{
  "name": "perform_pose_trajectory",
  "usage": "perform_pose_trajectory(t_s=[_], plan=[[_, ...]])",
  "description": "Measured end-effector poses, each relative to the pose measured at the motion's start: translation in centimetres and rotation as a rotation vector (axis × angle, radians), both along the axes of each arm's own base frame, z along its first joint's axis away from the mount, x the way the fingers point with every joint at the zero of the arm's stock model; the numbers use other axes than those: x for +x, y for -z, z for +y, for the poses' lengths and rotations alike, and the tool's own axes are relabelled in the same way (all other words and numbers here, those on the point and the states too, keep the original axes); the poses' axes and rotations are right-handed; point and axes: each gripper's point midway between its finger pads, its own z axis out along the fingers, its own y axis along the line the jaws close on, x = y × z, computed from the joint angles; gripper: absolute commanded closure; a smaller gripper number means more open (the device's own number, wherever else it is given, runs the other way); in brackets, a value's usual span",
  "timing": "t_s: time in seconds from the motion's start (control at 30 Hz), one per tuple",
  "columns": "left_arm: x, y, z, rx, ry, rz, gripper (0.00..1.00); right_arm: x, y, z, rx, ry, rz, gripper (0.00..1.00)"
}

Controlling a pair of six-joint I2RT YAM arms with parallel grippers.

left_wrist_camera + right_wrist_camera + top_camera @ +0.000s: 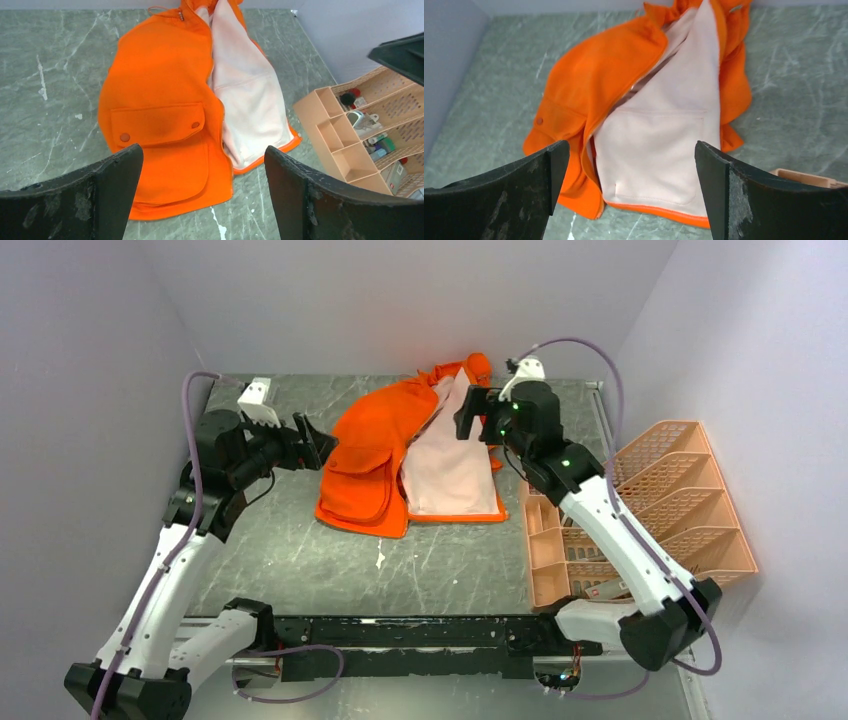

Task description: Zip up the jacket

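Note:
The orange jacket (372, 455) lies spread on the table's far middle, collar toward the back wall. Its right front panel is flipped open, showing pale pink lining (455, 465). A patch pocket (157, 125) with two snaps sits on the left panel, and the light zipper edge (212, 80) runs between the panels. My left gripper (318, 443) hovers open just left of the jacket, nothing between its fingers. Above the jacket's upper right edge my right gripper (470, 412) also stands open and empty. From the right wrist the jacket (594, 90) and lining (664, 135) lie below.
A peach basket rack (640, 510) stands at the right side of the table, its compartments (360, 130) holding small items. Grey walls close in on the left, back and right. White scuffs mark the marble table (380, 560).

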Motion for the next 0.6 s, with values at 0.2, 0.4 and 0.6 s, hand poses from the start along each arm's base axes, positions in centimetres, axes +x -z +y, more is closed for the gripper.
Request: perform_pose_trajectory(t_s=[0.2,0.4,0.6], plan=[[1.3,-0.8,-0.7,-0.021,0.015,0.020,0.05,-1.0,-3.4,-2.5,0.048,0.103,-0.089,0.01],[2.9,1.0,-2.2,-0.034,0.068,0.110,0.05,-0.5,0.7,-3.0,-0.022,0.134,-0.019,0.01],[4.2,3.8,-3.2,-0.035,0.097,0.206,0.05,0.0,5.7,-2.6,-0.100,0.113,0.078,0.01]])
